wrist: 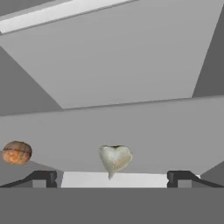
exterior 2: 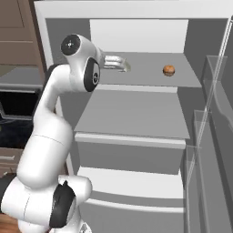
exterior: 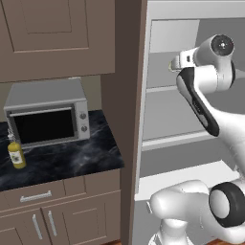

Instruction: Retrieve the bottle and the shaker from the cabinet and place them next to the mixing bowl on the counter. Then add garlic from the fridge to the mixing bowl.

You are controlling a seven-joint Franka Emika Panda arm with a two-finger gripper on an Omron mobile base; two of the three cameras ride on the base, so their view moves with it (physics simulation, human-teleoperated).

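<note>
The garlic (wrist: 115, 159), an off-white bulb, lies on a grey shelf of the open fridge (exterior 2: 136, 113), just beyond and between the dark fingertips (wrist: 43, 177) of my gripper (wrist: 113, 178). The jaws stand wide apart, with nothing held. In the right base view the gripper (exterior 2: 124, 66) reaches onto the upper shelf. The yellow bottle (exterior: 16, 154) stands on the black counter (exterior: 72, 153) in front of the microwave. The doors of the brown wall cabinet (exterior: 57, 33) are shut. The shaker and the mixing bowl are out of view.
A round brown item (exterior 2: 169, 70) (wrist: 16, 152) sits on the same shelf, off to one side of the garlic. A grey microwave (exterior: 48, 112) stands on the counter. The open fridge door with clear bins (exterior 2: 209, 136) stands at the right.
</note>
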